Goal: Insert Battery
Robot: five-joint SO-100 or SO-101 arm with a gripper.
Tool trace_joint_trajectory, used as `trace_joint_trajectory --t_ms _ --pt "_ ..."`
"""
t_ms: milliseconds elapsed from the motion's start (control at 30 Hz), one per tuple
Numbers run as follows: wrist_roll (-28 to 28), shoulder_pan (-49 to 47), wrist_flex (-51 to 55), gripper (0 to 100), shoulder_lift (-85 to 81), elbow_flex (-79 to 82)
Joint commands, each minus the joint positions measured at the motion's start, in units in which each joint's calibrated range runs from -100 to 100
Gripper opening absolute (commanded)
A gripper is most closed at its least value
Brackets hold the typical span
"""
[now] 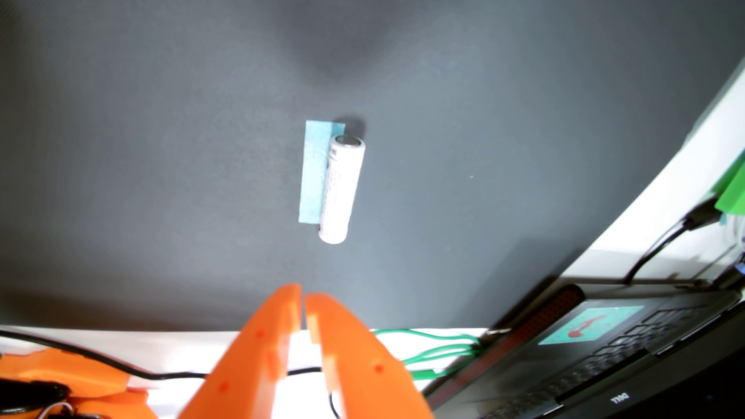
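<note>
A white cylindrical battery [342, 189] lies on a dark grey mat [161, 161] in the wrist view, near the middle. It rests along the right edge of a strip of blue tape [314, 173]. My orange gripper [303, 296] enters from the bottom edge, below the battery and well apart from it. Its two fingers are nearly together with only a thin slit between the tips, and nothing is held. No battery holder shows in this view.
A black Dell laptop [604, 354] sits at the lower right on the white table [653, 201]. Green wires [435, 350] and black cables [653, 249] run beside it. Orange arm parts [68, 374] lie at the lower left. A green object [733, 189] is at the right edge.
</note>
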Motion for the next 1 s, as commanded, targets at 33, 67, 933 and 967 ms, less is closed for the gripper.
trace_joint_trajectory --t_ms 33,67,933,967 --pt "0.5 1.1 -4.2 3 0.2 -1.3" --pt "0.5 1.2 -5.1 3 0.2 -0.7" --pt "-2.5 7.6 -11.5 3 17.1 -6.1" --pt "-2.5 7.6 -11.5 3 17.3 -6.3"
